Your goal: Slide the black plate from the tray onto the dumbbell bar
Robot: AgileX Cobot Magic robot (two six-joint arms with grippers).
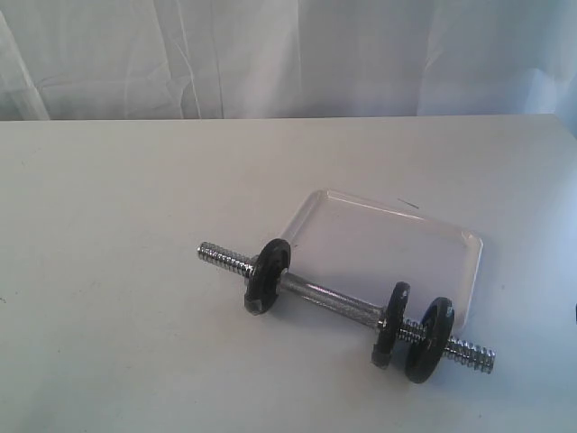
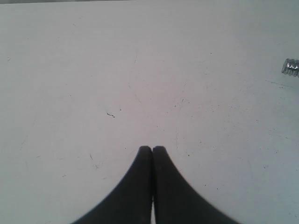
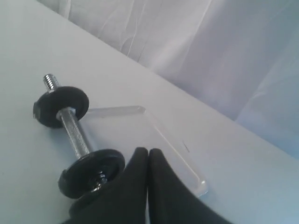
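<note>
The dumbbell bar (image 1: 325, 296) lies on the table in front of the tray (image 1: 388, 244), which holds nothing. Three black discs are on the bar: one near its left end (image 1: 265, 276), an inner one on the right (image 1: 390, 325), and the black plate (image 1: 428, 340) outermost, next to the right threaded tip. Neither gripper shows in the exterior view. My right gripper (image 3: 148, 150) is shut and empty, facing the bar's (image 3: 77, 135) right end and the tray (image 3: 182, 163). My left gripper (image 2: 152, 148) is shut and empty over bare table, with the bar's threaded tip (image 2: 291, 66) at the frame's edge.
The white table (image 1: 108, 271) stretches wide to the left of the bar. A white curtain (image 1: 288, 54) hangs behind the table's far edge.
</note>
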